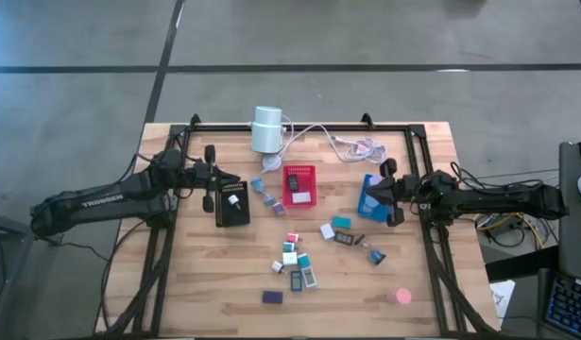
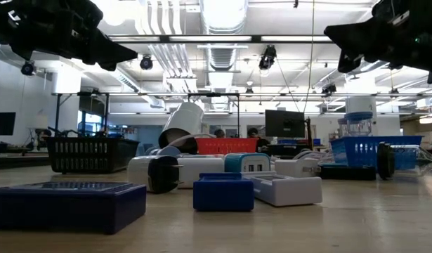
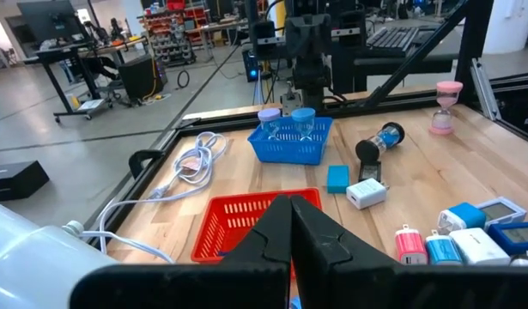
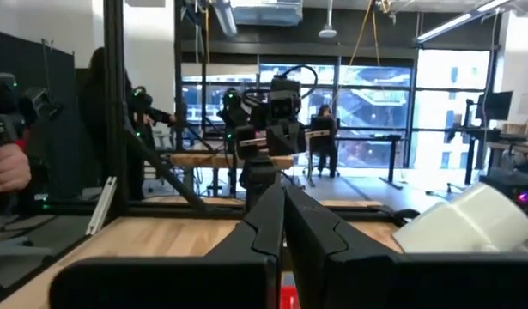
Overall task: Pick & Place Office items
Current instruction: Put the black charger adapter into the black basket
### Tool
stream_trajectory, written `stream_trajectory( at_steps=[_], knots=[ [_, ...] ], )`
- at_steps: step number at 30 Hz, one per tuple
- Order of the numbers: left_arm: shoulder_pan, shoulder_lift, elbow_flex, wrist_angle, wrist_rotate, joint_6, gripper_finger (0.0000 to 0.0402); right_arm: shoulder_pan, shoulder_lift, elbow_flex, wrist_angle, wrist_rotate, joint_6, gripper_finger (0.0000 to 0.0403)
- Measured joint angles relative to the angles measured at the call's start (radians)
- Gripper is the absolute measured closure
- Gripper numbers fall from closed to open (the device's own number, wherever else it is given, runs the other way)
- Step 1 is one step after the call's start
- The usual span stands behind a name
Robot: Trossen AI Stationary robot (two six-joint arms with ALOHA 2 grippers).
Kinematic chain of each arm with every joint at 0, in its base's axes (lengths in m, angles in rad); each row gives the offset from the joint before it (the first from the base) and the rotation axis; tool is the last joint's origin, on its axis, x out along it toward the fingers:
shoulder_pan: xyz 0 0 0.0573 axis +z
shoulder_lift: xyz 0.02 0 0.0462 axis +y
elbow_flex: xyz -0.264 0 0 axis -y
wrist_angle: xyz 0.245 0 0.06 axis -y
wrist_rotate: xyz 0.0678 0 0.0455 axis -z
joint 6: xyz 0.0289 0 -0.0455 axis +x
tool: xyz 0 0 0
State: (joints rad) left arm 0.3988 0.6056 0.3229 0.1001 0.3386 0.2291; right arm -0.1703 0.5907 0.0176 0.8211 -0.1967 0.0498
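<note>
Office items (image 1: pixel 298 264) scattered mid-table, between both grippers, touching neither. Left gripper (image 1: pixel 217 192) closed, empty, above black tray (image 1: pixel 233 205). Right gripper (image 1: pixel 383 194) closed, empty, above blue tray (image 1: pixel 370 198). Items tiny: white, teal, blue, pink, dark purple blocks; pink disc (image 1: pixel 398 297) apart near front edge. Roughly twenty pieces; exact count unclear. Three trays; red tray (image 1: pixel 299 185) between the other two.

office items (image 1: pixel 298 264) before middle tray (image 1: pixel 299 186), cylinder (image 1: pixel 267 129) behind
</note>
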Motion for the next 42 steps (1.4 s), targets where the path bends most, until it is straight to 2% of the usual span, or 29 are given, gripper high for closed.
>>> stream_trajectory(
  at_steps=[3, 13, 17, 25, 31, 36, 42],
  knots=[
    [0.0, 0.0, 0.0, 0.0, 0.0, 0.0, 0.0396, 0.0, 0.0, -0.003, 0.0, -0.035, 0.0, 0.0394],
    [0.0, 0.0, -0.001, 0.025, -0.005, -0.029, 0.0396, 0.0, 0.0, -0.003, 0.005, -0.039, 0.0, 0.0394],
    [0.0, 0.0, -0.001, 0.085, -0.043, -0.067, 0.0396, 0.0, 0.0, -0.003, 0.005, -0.039, 0.0, 0.0394],
    [-0.023, 0.003, 0.007, 0.137, -0.047, -0.17, 0.0396, 0.0, 0.0, -0.003, 0.002, -0.039, -0.021, 0.0394],
    [-0.097, 0.088, 0.131, 0.043, -0.053, -0.235, 0.0397, 0.0, 0.0, -0.003, 0.005, -0.039, -0.031, 0.0394],
    [-0.227, 0.244, 0.292, -0.105, -0.175, -0.198, 0.0397, 0.0, -0.002, -0.003, 0.059, -0.038, -0.048, 0.0394],
    [-0.344, 0.459, 0.505, -0.337, -0.215, -0.185, 0.0397, 0.0, -0.002, -0.003, 0.074, -0.036, -0.05, 0.0394]
  ],
)
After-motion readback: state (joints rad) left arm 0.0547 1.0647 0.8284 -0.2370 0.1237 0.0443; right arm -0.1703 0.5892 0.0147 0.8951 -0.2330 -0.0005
